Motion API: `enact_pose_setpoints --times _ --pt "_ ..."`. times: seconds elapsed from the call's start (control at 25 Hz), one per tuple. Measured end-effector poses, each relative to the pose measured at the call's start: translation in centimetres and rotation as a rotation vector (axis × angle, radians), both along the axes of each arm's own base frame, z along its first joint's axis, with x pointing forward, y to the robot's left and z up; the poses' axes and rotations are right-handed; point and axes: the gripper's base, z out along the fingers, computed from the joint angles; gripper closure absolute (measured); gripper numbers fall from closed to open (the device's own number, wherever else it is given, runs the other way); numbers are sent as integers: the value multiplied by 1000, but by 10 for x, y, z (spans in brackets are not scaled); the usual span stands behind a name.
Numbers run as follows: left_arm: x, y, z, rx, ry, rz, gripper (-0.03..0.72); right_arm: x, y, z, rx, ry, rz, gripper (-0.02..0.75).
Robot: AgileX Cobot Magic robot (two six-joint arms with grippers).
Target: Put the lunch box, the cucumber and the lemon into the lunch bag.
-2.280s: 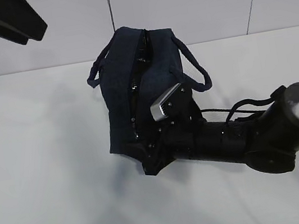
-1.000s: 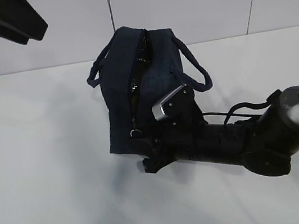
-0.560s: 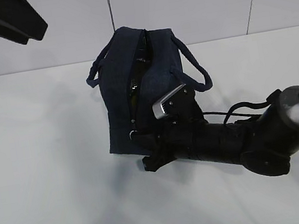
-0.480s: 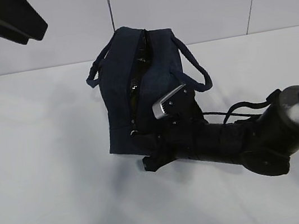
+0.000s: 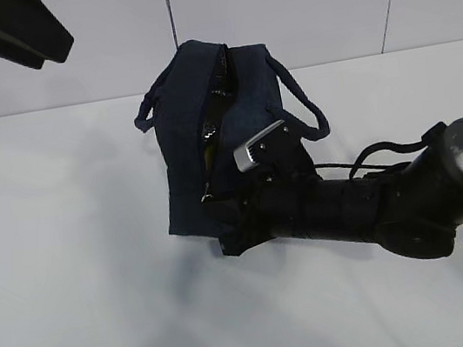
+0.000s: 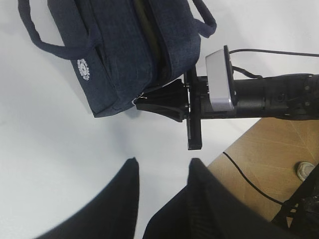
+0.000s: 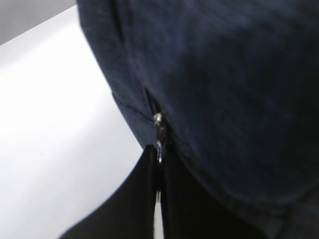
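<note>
The dark navy lunch bag (image 5: 186,163) stands on the white table, its zipper running from the far end to the near end. My right gripper (image 5: 219,219) is at the bag's near lower end, shut on the metal zipper pull (image 7: 159,133); its fingers (image 7: 144,199) are pressed together around it. The left wrist view shows the bag (image 6: 124,50) from above with the right gripper (image 6: 144,103) at its end. My left gripper (image 6: 162,167) is open and empty, high above the table. The lunch box, cucumber and lemon are out of view.
My left arm (image 5: 6,29) hangs at the top left of the exterior view. The table's edge (image 6: 234,149) runs close to the right arm, with wooden floor (image 6: 269,169) and a cable beyond it. A tiled wall stands behind the bag.
My right gripper has barely moved at the bag's near end and has just closed on the zipper pull. The bag's near end has been tugged slightly. The left arm has not moved.
</note>
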Motion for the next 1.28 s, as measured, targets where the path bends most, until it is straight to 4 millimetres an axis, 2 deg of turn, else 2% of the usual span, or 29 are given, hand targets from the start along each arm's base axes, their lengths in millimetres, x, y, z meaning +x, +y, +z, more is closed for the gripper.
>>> enact_pose_setpoints --times 0.24,0.6,1.28 --pt "0 0 0 0 0 0 453 -3 -1 14 -44 16 21 738" --pt "0 0 0 0 0 0 453 -9 -2 45 -53 22 52 738" --pt "0 0 0 -3 1 -1 453 -14 -5 76 -55 1 47 738"
